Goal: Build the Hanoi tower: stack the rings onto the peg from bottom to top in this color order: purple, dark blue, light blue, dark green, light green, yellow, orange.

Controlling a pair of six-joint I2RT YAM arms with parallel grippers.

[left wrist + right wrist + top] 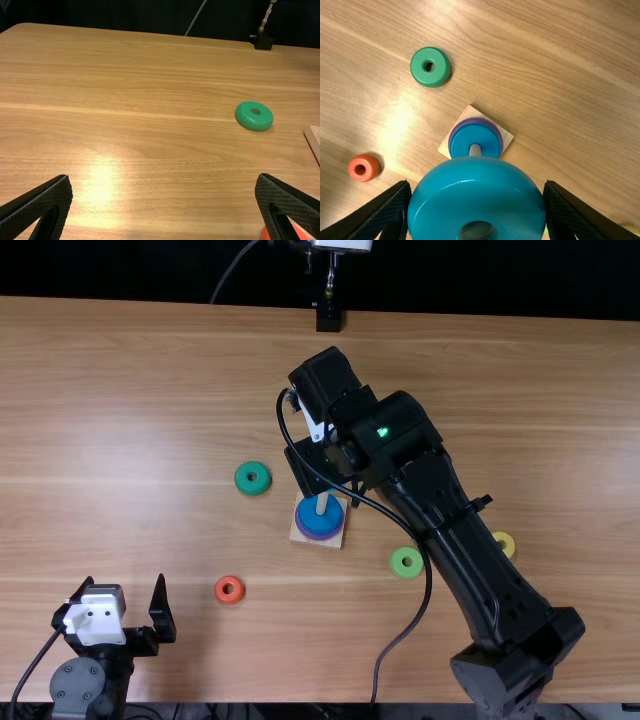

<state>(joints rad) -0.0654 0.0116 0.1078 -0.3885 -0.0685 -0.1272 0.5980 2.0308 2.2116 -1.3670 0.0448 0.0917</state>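
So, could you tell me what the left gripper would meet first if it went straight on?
Probably the bare tabletop in front of the left gripper, with the orange ring off to its right; how high it hovers is unclear.

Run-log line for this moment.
right gripper: light blue ring held near peg | on peg: purple ring, dark blue ring | left gripper: open, empty

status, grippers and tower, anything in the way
Left gripper open, empty. Right gripper holding light blue ring. Dark blue ring topmost on peg. Loose rings lying clear of peg.
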